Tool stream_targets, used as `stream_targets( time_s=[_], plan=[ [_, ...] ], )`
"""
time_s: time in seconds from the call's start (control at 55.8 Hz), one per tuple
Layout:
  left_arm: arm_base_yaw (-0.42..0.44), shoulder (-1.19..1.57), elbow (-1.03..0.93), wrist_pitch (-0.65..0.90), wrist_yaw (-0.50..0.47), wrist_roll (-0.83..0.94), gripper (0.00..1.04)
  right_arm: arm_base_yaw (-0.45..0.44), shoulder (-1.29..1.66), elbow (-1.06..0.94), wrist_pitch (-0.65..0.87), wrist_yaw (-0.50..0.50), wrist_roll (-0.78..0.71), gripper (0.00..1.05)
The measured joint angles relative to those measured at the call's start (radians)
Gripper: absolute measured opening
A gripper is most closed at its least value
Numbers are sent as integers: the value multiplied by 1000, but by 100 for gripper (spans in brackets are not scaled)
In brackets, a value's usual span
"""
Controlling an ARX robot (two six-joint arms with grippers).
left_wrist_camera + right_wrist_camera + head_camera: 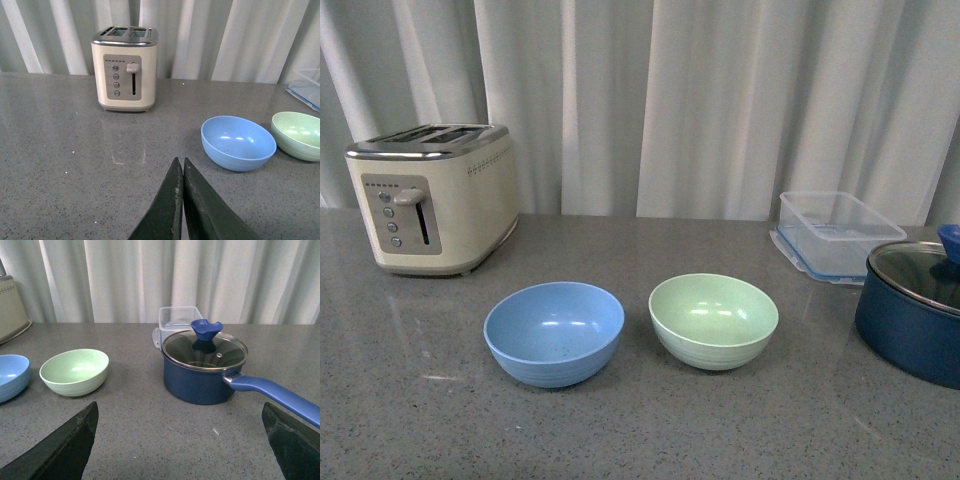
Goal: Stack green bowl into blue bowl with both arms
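I judge the pale mint-green round matte bowl (713, 320), just right of the sky-blue round matte bowl (554, 332) mid-worktop, nearer my wide-spread right gripper (179, 407); my left gripper (181, 161) is pinched closed.
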Motion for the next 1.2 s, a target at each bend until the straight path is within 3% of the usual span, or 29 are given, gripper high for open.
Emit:
stream_targets(
  time_s=[0.646, 0.735, 0.915, 1.202],
  plan=[
    [0, -220, 0, -219, 0, 0, 4, 0, 0, 0, 0, 0, 0, 95],
    [0, -354, 0, -380, 1, 0, 4, 0, 0, 0, 0, 0, 0, 95],
    [0, -384, 0, -388, 2, 0, 4, 0, 0, 0, 0, 0, 0, 95],
    [0, -384, 0, -389, 2, 0, 51, 0, 0, 0, 0, 0, 0, 95]
  ],
)
